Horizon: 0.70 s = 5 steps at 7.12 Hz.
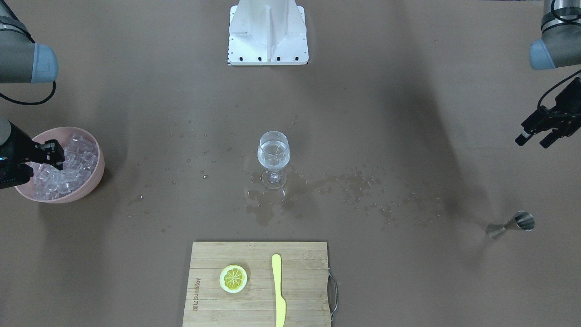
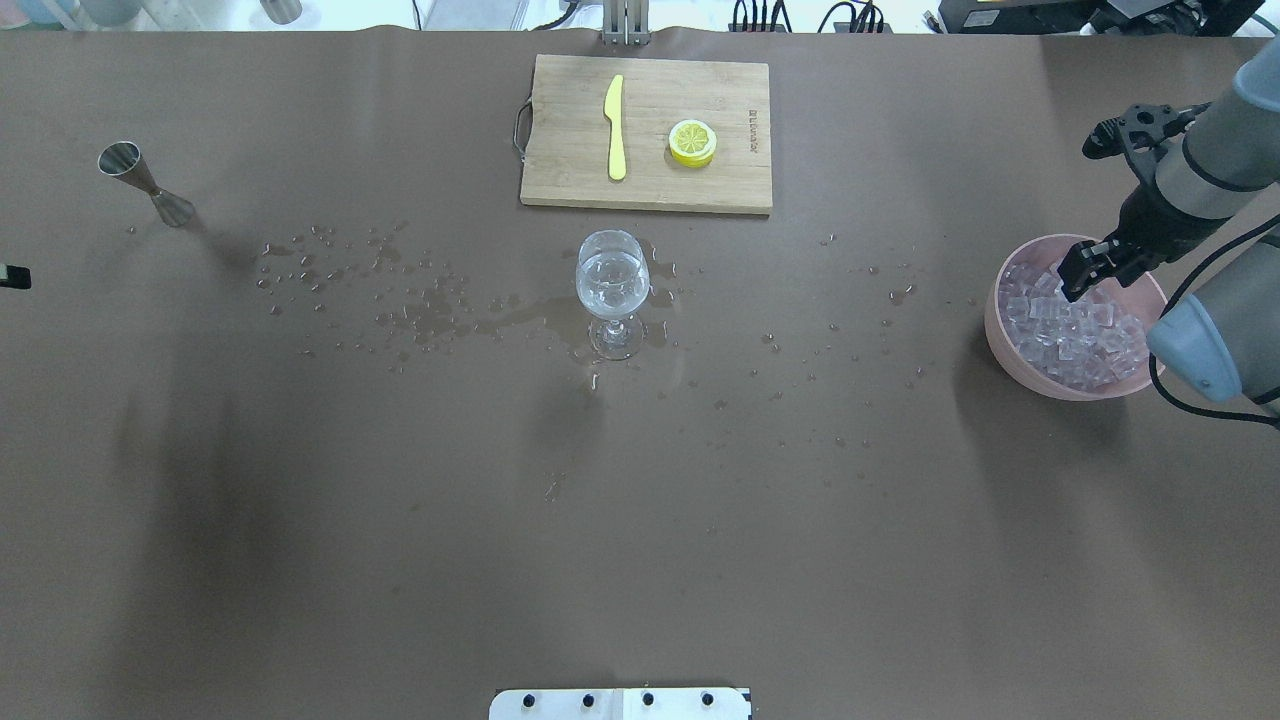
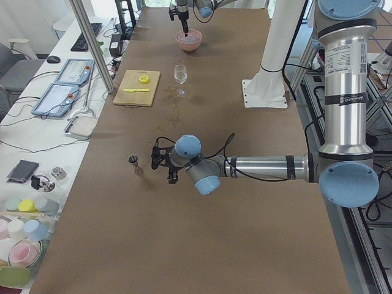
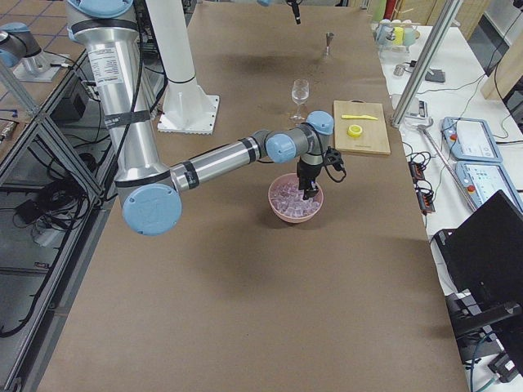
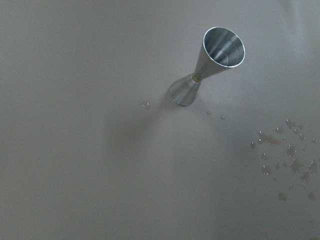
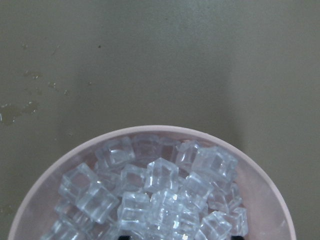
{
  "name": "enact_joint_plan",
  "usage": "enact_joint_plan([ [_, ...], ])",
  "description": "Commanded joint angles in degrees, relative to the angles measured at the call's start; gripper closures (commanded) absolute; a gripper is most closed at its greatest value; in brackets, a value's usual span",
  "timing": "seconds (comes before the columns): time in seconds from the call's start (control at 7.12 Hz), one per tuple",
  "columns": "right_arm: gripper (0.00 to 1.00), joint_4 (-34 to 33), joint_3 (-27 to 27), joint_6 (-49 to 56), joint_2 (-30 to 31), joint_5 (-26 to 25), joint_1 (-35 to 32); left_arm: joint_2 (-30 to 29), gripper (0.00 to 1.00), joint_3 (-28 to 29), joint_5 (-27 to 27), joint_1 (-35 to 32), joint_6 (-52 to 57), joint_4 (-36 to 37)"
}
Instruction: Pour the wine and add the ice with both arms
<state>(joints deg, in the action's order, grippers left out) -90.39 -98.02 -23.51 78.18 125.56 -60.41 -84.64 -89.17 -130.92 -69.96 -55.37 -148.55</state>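
The ice is a heap of clear cubes in a pink bowl at the table's right end; it also shows in the overhead view and fills the right wrist view. My right gripper hangs just over the far side of the heap, its jaws apart and empty. A wine glass holding clear liquid stands upright mid-table. My left gripper is open and empty, raised above the table's left end. A steel jigger stands upright below it, apart from it, and shows in the left wrist view.
A bamboo cutting board with a lemon slice and a yellow knife lies at the far edge. Droplets and puddles spread around the glass and towards the jigger. The white stand is at the robot's side.
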Motion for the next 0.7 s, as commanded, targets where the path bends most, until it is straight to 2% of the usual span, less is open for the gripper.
enact_joint_plan([
  [0.0, 0.01, 0.3, 0.8, -13.8, -0.7, 2.9, 0.0, 0.0, 0.03, -0.1, 0.1, 0.0, -1.1, -0.1],
  [0.42, 0.1, 0.3, 4.1, -18.3, -1.7, 5.2, -0.1, 0.0, 0.03, -0.2, 0.2, 0.0, -1.1, -0.1],
  [0.56, 0.17, 0.3, 4.9, -18.3, -2.2, 5.3, -0.1, 0.0, 0.03, -0.2, 0.2, 0.0, -1.1, -0.2],
])
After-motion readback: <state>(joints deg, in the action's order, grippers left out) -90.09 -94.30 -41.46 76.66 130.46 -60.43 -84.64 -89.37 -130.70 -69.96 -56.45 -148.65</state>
